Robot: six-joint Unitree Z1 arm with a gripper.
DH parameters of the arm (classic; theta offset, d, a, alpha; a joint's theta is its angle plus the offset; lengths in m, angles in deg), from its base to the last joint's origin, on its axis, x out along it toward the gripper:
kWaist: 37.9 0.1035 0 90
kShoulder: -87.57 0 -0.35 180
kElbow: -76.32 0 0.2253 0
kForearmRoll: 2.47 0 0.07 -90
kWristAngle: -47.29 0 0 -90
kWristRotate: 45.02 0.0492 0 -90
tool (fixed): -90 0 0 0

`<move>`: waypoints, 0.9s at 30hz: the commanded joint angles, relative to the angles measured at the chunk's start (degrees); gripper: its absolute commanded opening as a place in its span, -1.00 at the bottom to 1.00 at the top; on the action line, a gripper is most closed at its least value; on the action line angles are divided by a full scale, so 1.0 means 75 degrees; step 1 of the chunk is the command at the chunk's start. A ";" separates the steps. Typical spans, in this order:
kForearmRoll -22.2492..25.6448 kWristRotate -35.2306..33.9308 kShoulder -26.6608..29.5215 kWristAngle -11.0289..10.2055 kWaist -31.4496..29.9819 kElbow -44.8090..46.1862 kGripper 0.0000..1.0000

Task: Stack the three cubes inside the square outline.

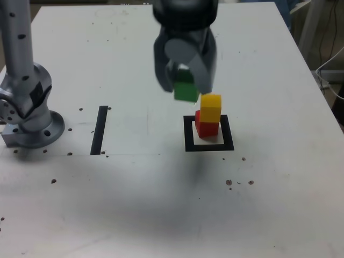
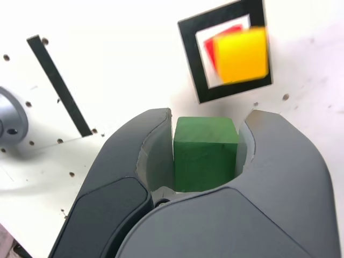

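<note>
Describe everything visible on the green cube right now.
The small matte solid-green cube looks like painted wood, with slightly worn edges. It is clamped between the two dark grey fingers of the gripper, one pressing on each side face, and hangs in the air, touching nothing else. In the exterior view it sits roughly level, just to the exterior view's left of and slightly above the yellow cube, which tops the red cube inside the black square outline.

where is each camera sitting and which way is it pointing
Exterior view: off the arm, above the table's near edge, looking down across it; shows the arm base and claw.
Wrist view: on the wrist, looking down past the claw at the table.
Both show the green cube gripped, yellow cube on red cube in the outline, and the stripe.
</note>
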 commanded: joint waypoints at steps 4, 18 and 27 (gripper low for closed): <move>0.0008 0.0330 -0.0362 0.0084 0.0391 -0.0273 -0.45; -0.0407 0.0532 -0.0890 0.0122 0.0772 -0.0358 -0.44; -0.0618 0.0594 -0.1078 0.0053 0.1010 -0.0341 -0.44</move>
